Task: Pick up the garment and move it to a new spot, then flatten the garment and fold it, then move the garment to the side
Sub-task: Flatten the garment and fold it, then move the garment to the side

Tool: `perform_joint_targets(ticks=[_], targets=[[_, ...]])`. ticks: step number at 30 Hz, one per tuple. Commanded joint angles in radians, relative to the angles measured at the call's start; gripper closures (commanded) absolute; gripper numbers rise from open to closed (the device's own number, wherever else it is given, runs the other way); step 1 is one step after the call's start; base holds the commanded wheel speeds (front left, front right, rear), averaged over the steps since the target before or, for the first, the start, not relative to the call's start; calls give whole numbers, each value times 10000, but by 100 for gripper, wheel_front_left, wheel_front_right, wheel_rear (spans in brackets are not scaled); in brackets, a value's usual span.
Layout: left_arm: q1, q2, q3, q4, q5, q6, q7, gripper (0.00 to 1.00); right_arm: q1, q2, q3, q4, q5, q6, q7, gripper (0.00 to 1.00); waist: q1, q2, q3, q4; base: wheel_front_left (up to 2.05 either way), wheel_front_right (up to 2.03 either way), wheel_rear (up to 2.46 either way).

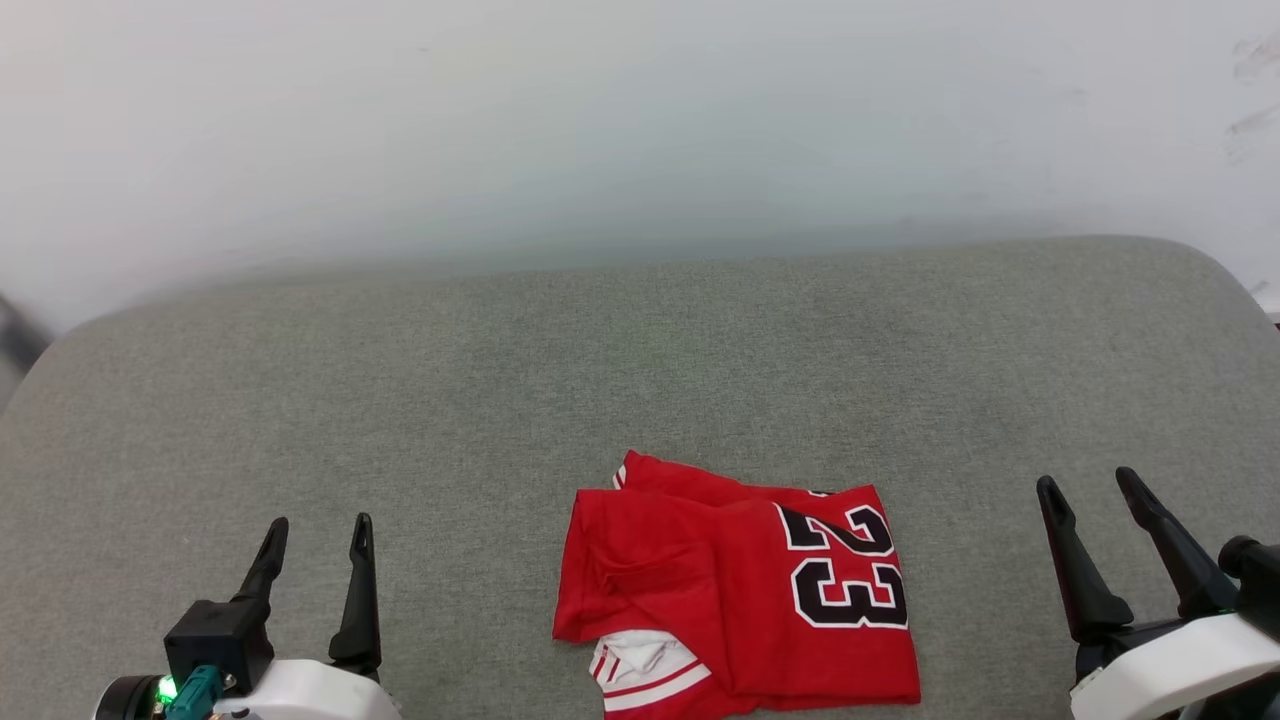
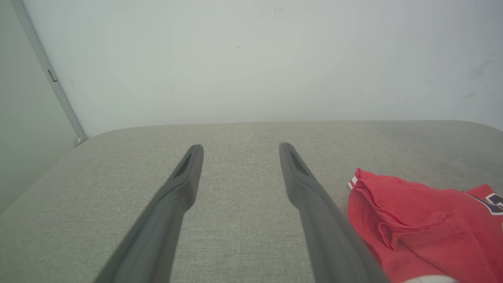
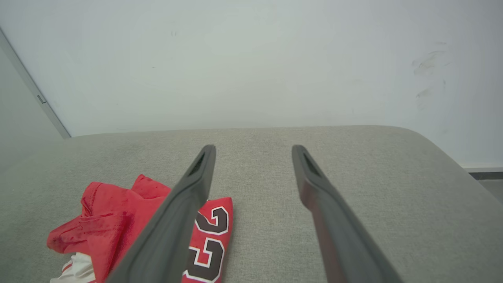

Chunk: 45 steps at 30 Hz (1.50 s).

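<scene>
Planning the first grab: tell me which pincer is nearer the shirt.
Right, by a little. The right pincer hangs open just off the shirt's numbered edge; the left pincer hangs open farther off its plain red edge. Neither touches it.

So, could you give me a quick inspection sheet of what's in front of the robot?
Surface: grey fabric-covered table top, rounded corners.
Job's things: garment, red with a black "23", lying loosely folded near the front edge, a white striped sleeve showing.
Clutter: nothing seen.
Grippers: left gripper open, holding nothing, left of the garment; right gripper open, holding nothing, right of it; both apart from it.
Cables: a teal one at the left gripper.
Surroundings: pale wall behind, faint scuff marks at the right.
</scene>
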Motion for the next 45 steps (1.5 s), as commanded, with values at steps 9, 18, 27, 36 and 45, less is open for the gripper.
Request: perform_joint_targets(ticks=[9,18,27,36,45], targets=[[-2,86,43,-199,-55,114,7,0,-118,-37,-76,-141,-200,-4,177,0,1,-1,75,117,0,0,0],[-109,53,139,-296,-94,192,-77,0,-44,92,-411,-118,40,-4,921,0,1,-1,199,189,0,0,0],[-345,-160,429,-446,-69,222,-265,0,-692,-209,-3318,1318,1907,-4,4716,0,1,-1,625,526,0,0,0],[-814,-623,612,-308,131,-46,-385,0,-2177,944,-5921,3939,3477,-2,9754,0,1,-1,1235,1307,0,0,0],[-1215,-989,717,-30,404,-472,-412,0,-4111,1435,-6039,7110,6185,-4,11550,0,1,-1,1708,1809,0,0,0]])
